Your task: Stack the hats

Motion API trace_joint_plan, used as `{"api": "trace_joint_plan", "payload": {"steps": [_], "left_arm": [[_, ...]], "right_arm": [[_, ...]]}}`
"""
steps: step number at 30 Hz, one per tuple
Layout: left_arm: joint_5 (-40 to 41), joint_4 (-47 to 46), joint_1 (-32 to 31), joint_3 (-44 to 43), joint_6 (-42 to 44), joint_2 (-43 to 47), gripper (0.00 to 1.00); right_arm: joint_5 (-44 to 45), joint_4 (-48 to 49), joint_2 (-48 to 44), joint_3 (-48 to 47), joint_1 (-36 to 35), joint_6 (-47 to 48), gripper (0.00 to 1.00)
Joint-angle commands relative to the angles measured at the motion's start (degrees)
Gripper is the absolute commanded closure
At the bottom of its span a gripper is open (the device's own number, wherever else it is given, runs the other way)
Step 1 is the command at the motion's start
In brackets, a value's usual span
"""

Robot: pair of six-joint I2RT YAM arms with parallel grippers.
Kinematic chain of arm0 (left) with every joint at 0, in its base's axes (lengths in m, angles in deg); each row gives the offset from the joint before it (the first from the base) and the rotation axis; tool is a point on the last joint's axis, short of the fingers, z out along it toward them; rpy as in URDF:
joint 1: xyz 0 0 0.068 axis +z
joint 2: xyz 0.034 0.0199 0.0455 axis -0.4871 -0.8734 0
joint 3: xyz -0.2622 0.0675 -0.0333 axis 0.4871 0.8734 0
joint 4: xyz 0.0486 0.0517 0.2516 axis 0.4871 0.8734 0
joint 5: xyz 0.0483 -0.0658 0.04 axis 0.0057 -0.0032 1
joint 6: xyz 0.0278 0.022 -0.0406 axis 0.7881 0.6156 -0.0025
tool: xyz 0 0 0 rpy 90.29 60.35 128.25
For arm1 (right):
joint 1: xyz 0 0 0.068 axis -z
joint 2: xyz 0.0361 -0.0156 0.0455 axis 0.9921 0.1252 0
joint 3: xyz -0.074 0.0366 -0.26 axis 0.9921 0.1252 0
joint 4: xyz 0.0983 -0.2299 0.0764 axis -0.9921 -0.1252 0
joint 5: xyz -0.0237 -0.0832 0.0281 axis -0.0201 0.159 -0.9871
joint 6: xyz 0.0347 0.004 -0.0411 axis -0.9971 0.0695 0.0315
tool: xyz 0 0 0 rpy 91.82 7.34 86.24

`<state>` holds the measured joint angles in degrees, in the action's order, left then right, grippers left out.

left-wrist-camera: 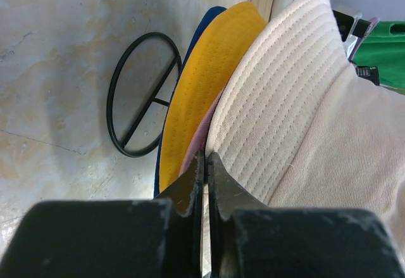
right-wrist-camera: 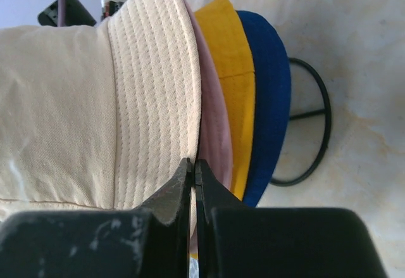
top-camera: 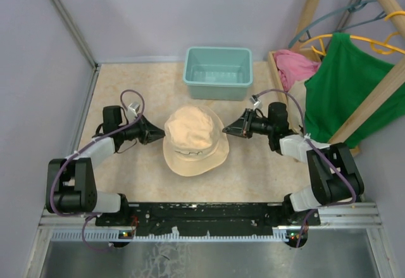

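A beige hat (top-camera: 193,139) lies crown up in the middle of the table, on top of the other hats. The wrist views show its stitched brim (left-wrist-camera: 285,101) (right-wrist-camera: 152,88) over a pink hat (left-wrist-camera: 199,132) (right-wrist-camera: 215,139), a yellow-orange hat (left-wrist-camera: 202,82) (right-wrist-camera: 234,82) and a navy hat (left-wrist-camera: 212,12) (right-wrist-camera: 269,101). My left gripper (top-camera: 159,132) (left-wrist-camera: 207,157) is shut on the left edge of the beige brim. My right gripper (top-camera: 226,128) (right-wrist-camera: 193,163) is shut on the right edge of the same brim.
A black wire ring (left-wrist-camera: 152,101) (right-wrist-camera: 328,123) lies on the table under the stack. A teal bin (top-camera: 217,91) stands behind the hats. At the right, a wooden rack (top-camera: 373,101) holds a green shirt (top-camera: 345,88), with a pink cloth (top-camera: 294,66) beside it.
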<state>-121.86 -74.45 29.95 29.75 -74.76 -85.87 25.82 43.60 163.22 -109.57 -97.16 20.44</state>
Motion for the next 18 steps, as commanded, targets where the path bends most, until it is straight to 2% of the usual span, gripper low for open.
{"api": "trace_joint_plan", "payload": {"steps": [1, 18], "left_arm": [[0.46, -1.96, 0.36, 1.86, 0.6, -0.63, 0.96], [2.57, -6.1, 0.8, 7.93, 3.09, -3.63, 0.99]], "right_arm": [[3.87, -4.64, -1.81, 1.96, 0.93, 5.09, 1.0], [9.5, -13.92, -1.56, 3.6, 1.08, 14.68, 1.0]]}}
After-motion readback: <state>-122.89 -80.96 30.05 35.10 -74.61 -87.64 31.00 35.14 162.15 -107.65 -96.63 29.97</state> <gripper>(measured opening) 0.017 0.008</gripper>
